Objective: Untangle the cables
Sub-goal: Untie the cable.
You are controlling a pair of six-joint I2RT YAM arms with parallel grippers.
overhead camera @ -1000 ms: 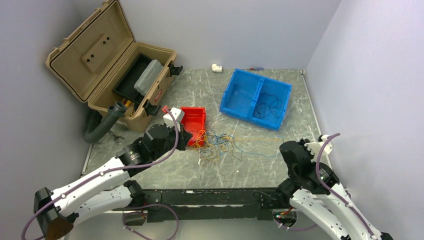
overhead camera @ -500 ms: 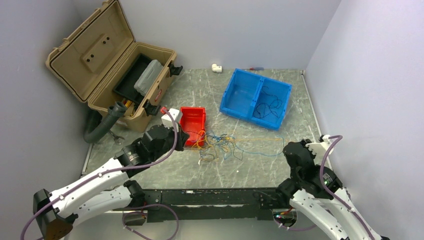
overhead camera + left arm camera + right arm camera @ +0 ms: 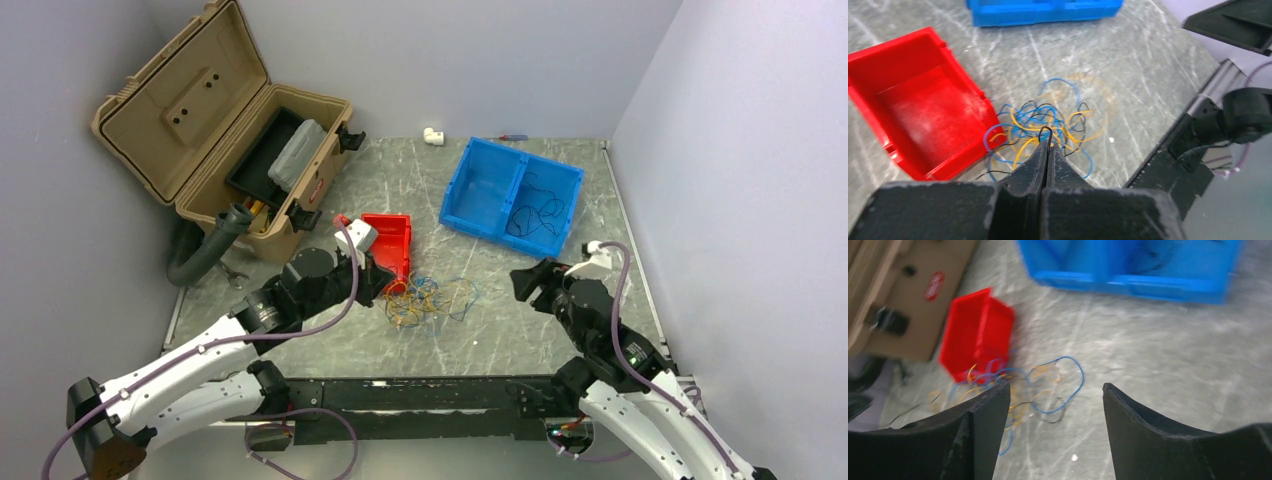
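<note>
The cables (image 3: 430, 298) lie as a loose tangle of yellow-orange, blue and black strands on the grey marble table, just right of a red bin (image 3: 388, 240). My left gripper (image 3: 385, 287) sits at the tangle's left edge. In the left wrist view it (image 3: 1048, 145) is shut on a thin black cable loop (image 3: 1047, 132), with the tangle (image 3: 1058, 117) just beyond. My right gripper (image 3: 527, 283) hovers to the tangle's right. In its wrist view it (image 3: 1055, 387) stands open and empty, with blurred cable loops (image 3: 1058, 385) on the table below and ahead.
A blue two-compartment bin (image 3: 480, 185) at the back right holds dark cable loops (image 3: 535, 212) in its right half. An open tan toolbox (image 3: 230, 150) and a grey hose (image 3: 205, 250) fill the left. A white fitting (image 3: 432, 135) lies by the back wall.
The right gripper opened, let go of the strands it had stretched rightward, and swung left toward the tangle. The strands sprang back into the heap. The left gripper edged right, still shut.
</note>
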